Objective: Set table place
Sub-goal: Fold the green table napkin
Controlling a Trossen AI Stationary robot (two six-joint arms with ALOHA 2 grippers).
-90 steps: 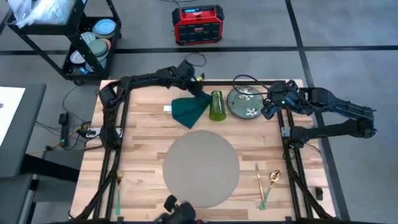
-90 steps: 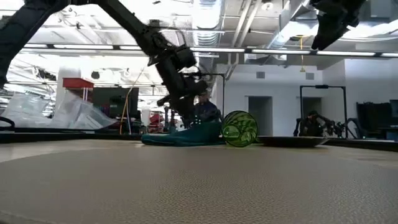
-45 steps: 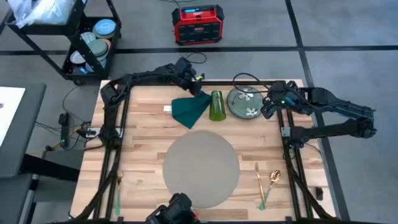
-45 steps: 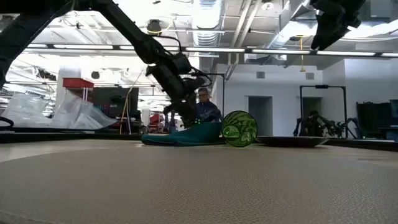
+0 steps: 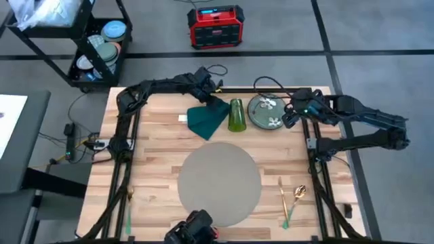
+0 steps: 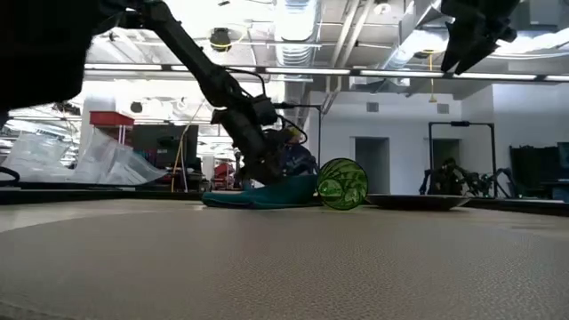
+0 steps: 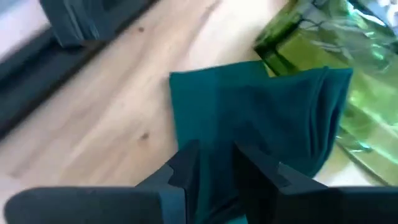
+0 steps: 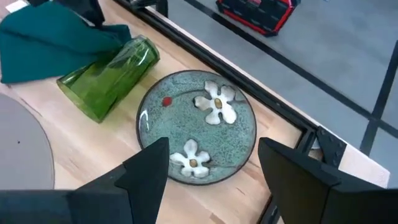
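Left wrist view shows the left fingers (image 7: 214,171) nearly closed around the napkin (image 7: 249,124), touching the tipped glass (image 7: 323,50): dragging could roll it. Right fingers (image 8: 211,165) hover wide open, empty, over the plate (image 8: 196,124); the placemat (image 5: 219,183) lies mid-counter (image 5: 152,156).

A dark green napkin (image 5: 207,118) lies crumpled just beside a green glass (image 5: 236,114) that lies on its side, and a floral plate (image 5: 267,112) sits near the glass. A gold spoon (image 5: 297,196) and a gold knife (image 5: 281,192) lie side by side, and beyond them stand a red box (image 5: 215,27) on the floor and a black cart (image 5: 88,41) with dishes.
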